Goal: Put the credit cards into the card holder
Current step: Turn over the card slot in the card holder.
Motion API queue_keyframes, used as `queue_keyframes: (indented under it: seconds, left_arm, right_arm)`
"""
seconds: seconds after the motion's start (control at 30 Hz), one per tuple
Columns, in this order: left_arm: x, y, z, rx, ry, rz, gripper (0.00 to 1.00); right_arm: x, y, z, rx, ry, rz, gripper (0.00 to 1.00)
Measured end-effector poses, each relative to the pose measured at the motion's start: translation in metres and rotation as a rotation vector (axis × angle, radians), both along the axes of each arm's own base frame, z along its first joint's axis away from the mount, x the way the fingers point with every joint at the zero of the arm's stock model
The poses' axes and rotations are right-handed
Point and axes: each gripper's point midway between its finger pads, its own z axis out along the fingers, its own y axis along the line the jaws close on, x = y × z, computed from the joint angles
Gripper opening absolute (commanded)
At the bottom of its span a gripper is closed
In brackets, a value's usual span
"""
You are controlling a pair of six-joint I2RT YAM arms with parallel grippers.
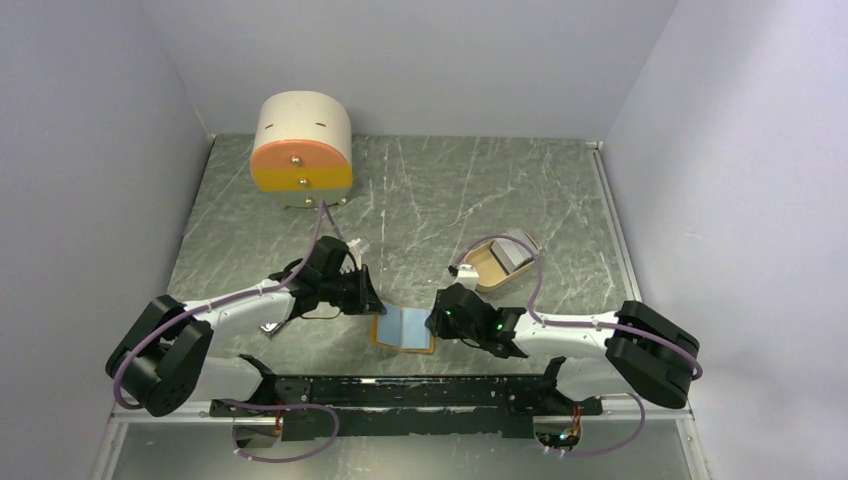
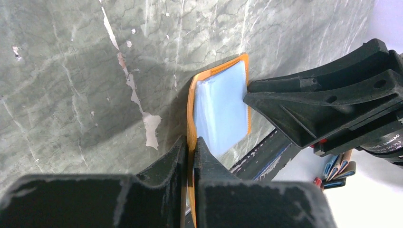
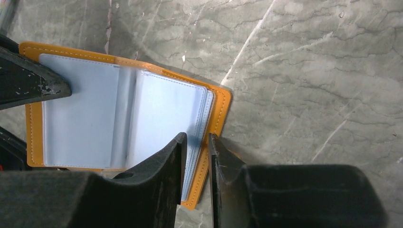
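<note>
The only readable writing was the word "DAMIAO", in small white letters on a black motor housing of the right arm (image 2: 387, 142), at the edge of the left wrist view. No print showed on the wallet or on the cards.

The card holder (image 3: 123, 118) lay open like a book on the table (image 1: 450, 190), near the front edge and between the two arms. Its cover was orange-tan and leather-like, with a line of stitching around the border. Inside were soft, glossy, pale blue plastic sleeves, stacked in several thin layers on the right half.

The left gripper (image 2: 190, 142) was closed, its black fingers pinching the orange border of the holder's left side. The right gripper (image 3: 196, 138) was opening at the right edge, with the sleeves and the orange cover loosely between its fingers. Both sets of fingers were matte black plastic, wedge-shaped and scuffed.

The credit cards (image 1: 512, 250) appeared as a pale grey flat rectangle in a tan oval tray (image 1: 483, 268), just behind the right gripper and apart from the holder.

The table was grey-green and stone-patterned, with pale veins and chipped white spots. At the back left stood a rounded cream drawer box (image 1: 302, 140) with an orange and yellow front and two small knobs.
</note>
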Motion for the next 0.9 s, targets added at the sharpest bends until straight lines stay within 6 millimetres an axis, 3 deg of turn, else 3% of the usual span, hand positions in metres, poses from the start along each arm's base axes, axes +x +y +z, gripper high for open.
queue_keyframes:
  seconds: [0.23,0.43,0.57,0.7,0.83,0.9]
  left_arm:
    - [-0.001,-0.002,0.001,-0.015,-0.002,-0.008,0.09]
    - [-0.002,-0.001,0.000,-0.009,0.006,-0.008,0.09]
    - [-0.001,-0.001,0.003,-0.006,0.011,-0.009,0.09]
    - [0.002,-0.004,0.011,-0.012,0.000,-0.009,0.09]
    - [0.003,-0.004,0.016,-0.017,-0.008,-0.010,0.09]
    - [0.002,-0.003,0.017,-0.016,-0.010,-0.012,0.09]
  right_arm:
    - [0.000,-0.002,0.011,-0.019,-0.013,0.021,0.32]
    - [0.019,0.016,0.064,0.027,-0.119,0.035,0.33]
    - [0.036,0.015,0.094,0.015,-0.228,0.030,0.34]
    - [0.062,-0.006,0.108,-0.062,-0.296,0.007,0.39]
    - [0.111,-0.048,0.118,-0.187,-0.313,-0.091,0.46]
    - [0.126,-0.064,0.119,-0.257,-0.316,-0.118,0.48]
